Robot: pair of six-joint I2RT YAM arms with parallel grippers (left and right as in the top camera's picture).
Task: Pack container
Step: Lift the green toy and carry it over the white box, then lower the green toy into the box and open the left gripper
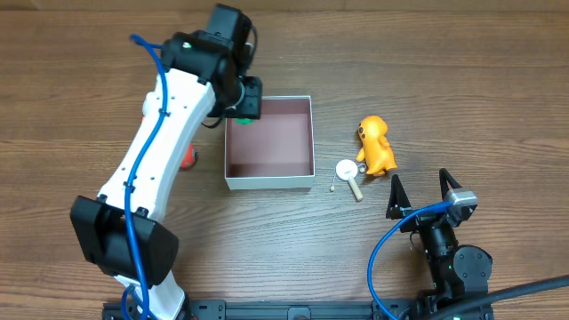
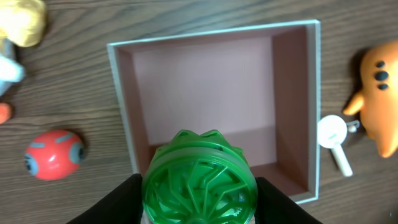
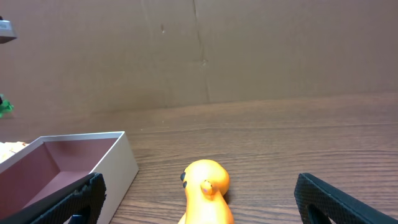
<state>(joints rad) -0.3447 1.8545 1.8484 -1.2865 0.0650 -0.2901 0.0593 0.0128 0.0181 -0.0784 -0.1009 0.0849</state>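
Note:
The container [image 1: 269, 180] is a square white-walled box with a dusty pink, empty inside, at the table's middle; it also shows in the left wrist view [image 2: 121, 99] and the right wrist view [image 3: 118, 158]. My left gripper [image 2: 199, 193] is shut on a green ribbed round toy [image 2: 199, 183] and holds it over the container's upper left corner, where the toy [image 1: 243, 117] barely shows in the overhead view. My right gripper [image 1: 418, 191] is open and empty, near the table's front right, with an orange toy figure [image 1: 376, 145] in front of it.
A small white magnifier-like toy [image 1: 347, 171] lies between the container and the orange figure. A red ball-like toy [image 2: 55, 154] lies left of the container, partly under my left arm. A yellow and white toy [image 2: 23, 20] lies further left.

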